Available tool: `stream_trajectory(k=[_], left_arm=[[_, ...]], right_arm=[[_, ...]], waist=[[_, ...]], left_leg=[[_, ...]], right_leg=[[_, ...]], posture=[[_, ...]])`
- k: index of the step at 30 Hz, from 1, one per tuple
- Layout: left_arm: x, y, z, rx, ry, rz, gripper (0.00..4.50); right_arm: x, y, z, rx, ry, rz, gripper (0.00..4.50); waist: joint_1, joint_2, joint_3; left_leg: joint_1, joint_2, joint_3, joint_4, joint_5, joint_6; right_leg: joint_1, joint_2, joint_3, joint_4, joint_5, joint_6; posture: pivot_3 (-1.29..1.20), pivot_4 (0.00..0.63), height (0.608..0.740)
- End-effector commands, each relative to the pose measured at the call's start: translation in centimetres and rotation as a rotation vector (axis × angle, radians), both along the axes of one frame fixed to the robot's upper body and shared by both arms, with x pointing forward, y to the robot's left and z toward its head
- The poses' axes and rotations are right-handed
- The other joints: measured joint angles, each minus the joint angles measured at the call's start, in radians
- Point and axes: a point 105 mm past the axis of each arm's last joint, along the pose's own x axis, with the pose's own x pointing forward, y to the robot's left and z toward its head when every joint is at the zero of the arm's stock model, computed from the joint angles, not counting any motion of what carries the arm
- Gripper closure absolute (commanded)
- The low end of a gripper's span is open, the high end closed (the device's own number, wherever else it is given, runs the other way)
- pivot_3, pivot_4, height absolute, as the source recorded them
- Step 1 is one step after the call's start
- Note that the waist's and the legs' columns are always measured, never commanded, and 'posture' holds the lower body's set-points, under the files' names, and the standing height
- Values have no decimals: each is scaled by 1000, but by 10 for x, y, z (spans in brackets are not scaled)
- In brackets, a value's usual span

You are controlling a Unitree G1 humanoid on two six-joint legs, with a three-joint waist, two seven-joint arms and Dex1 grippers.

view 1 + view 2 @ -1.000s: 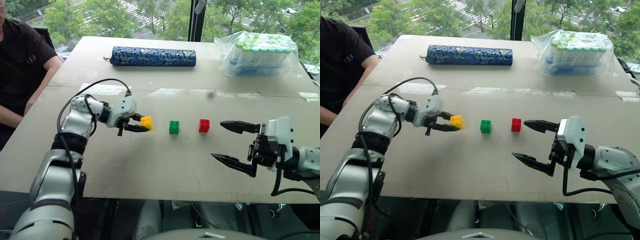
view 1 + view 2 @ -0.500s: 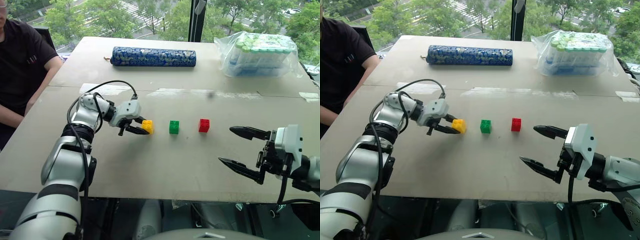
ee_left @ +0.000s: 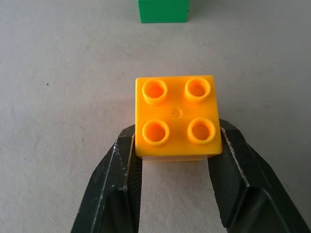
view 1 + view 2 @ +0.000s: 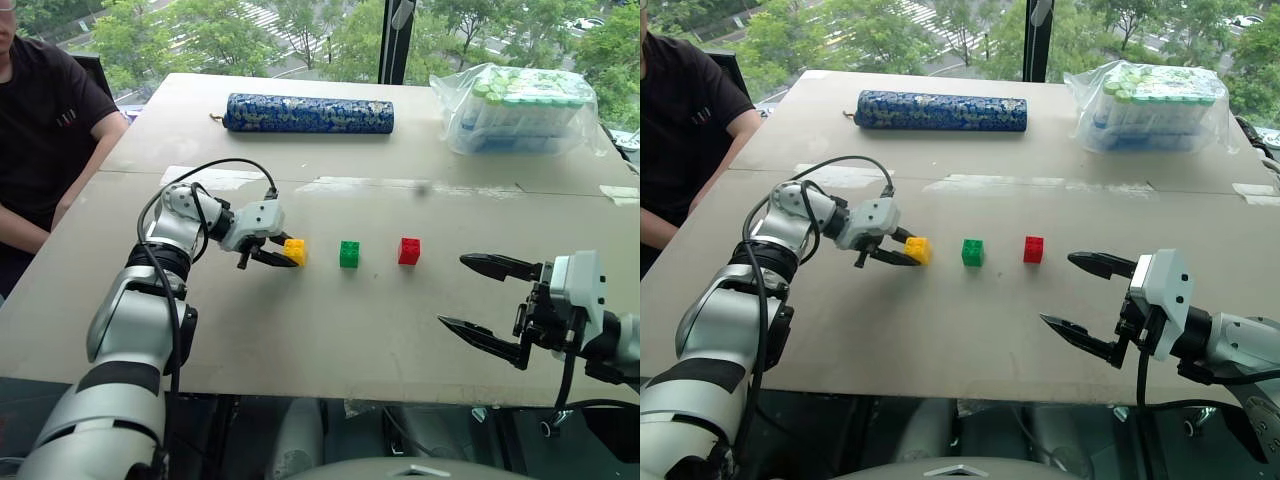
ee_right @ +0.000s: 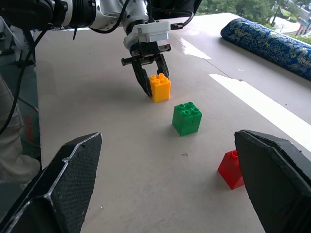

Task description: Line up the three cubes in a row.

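The small yellow studded plastic brick (image 4: 294,251) rests mid-table, in line with the green brick (image 4: 348,254) and red brick (image 4: 408,250).

Risk: the left gripper (image 3: 171,158), jaws flanking the yellow brick, could drag it askew on withdrawal.

The left wrist view shows no gap at either jaw.

The right gripper (image 4: 483,297) stands wide open.

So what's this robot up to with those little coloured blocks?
It is lining up three toy bricks on the table. The yellow cube, green cube and red cube already sit in a row, spaced apart. The left tool has its fingers on either side of the yellow cube, which rests on the table. The right tool hangs wide open, off to the side and holding nothing.
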Motion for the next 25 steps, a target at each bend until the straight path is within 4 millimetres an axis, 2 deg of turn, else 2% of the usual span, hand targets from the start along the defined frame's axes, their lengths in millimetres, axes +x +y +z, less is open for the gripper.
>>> stream_trajectory(k=[1, 2, 6, 8, 11, 13, 16, 17, 22, 25], left_arm=[[6, 1, 17, -55, -77, 27, 1209], [5, 4, 22, -90, -74, 39, 760], [-12, 19, 36, -206, -77, 110, 760], [-25, 29, 42, -302, -73, 221, 760], [-55, 41, 42, -436, -43, 405, 760], [-77, 44, 37, -531, 11, 520, 760], [-111, 45, 20, -582, 53, 654, 760], [-120, 44, 14, -590, 56, 688, 760], [-158, 51, -9, -611, 56, 863, 760], [-168, 52, -14, -610, 56, 891, 760]], right_arm=[[-6, -2, 11, -18, -60, -1, 0], [-7, -4, 10, -19, -55, -11, 0], [-10, -18, 1, -50, -30, -90, 0], [-11, -27, -8, -66, -5, -137, 0], [-13, -41, -19, -50, 34, -205, 0], [-14, -50, -26, -37, 58, -241, 0], [-14, -69, -40, -32, 90, -296, 0], [-13, -75, -43, -34, 90, -317, 0], [-14, -88, -45, -46, 94, -354, 0], [-13, -91, -43, -48, 95, -346, 0]], waist=[[0, 0, 0], [0, 0, 0], [-9, 0, 0], [-19, 1, 0], [-29, 1, 0], [-25, 1, 0], [-21, 2, 0], [-17, 2, 0], [-2, 2, 0], [-1, 2, -1]], left_leg=[[0, 0, 0, 0, 0, 0], [0, 0, 0, 0, 0, 0], [0, 1, 1, -1, 0, 0], [0, 1, 1, -1, 0, 0], [1, 7, -1, -1, 0, 0], [3, 8, -1, -1, 0, 0], [5, 8, 1, -1, 0, 0], [9, 7, 2, -1, 0, 0], [20, 5, 5, -1, 0, 0], [20, 4, 6, -2, 0, 0]], right_leg=[[0, 0, 0, 0, 0, 0], [0, 0, 0, 0, 0, 0], [0, 0, 1, -1, 0, 0], [0, 0, 1, -1, 0, 0], [0, -1, 1, 0, -1, -1], [1, -2, 1, 0, -1, -1], [4, -3, 0, 0, -1, -1], [9, -9, 0, -1, -2, 1], [17, -14, 2, -2, -6, 0], [16, -13, 7, -3, -7, 0]], posture=[[0, 150, 740], [0, 150, 740], [0, 150, 740], [0, 150, 740], [0, 150, 740], [0, 150, 740], [0, 150, 740], [0, 150, 740], [0, 150, 740], [0, 150, 740]])
